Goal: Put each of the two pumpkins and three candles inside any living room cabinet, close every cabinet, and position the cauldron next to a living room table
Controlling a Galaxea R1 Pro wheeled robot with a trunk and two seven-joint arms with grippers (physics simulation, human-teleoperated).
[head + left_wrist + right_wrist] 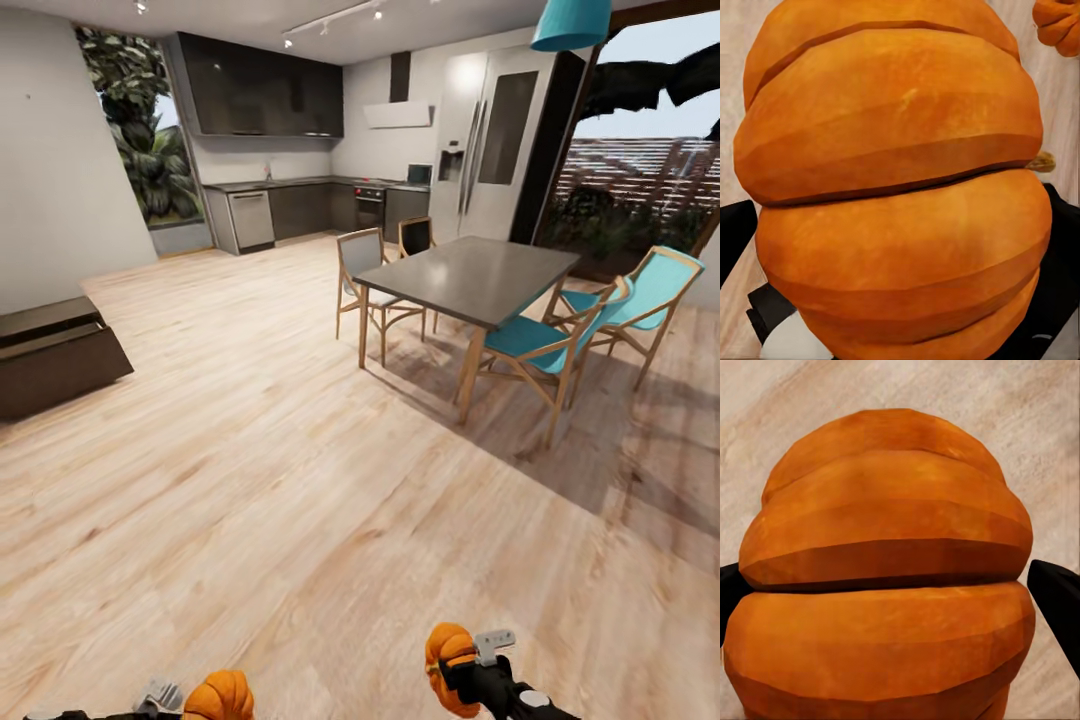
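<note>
From the head camera you carry one pumpkin in each arm: the left gripper (pixel 190 700) clasps the left pumpkin (pixel 222 696), the right gripper (pixel 462 668) the right pumpkin (pixel 447 660), both held low and close, probably to travel steadily. The cabinet (pixel 55 352) sits well apart at far left; the dining table (pixel 470 278) stands ahead. In your left wrist camera, the left pumpkin (pixel 896 187) sits between dark fingers (pixel 735 236). In your right wrist camera, fingers (pixel 1057 600) press the right pumpkin (pixel 881 577) from both sides.
</note>
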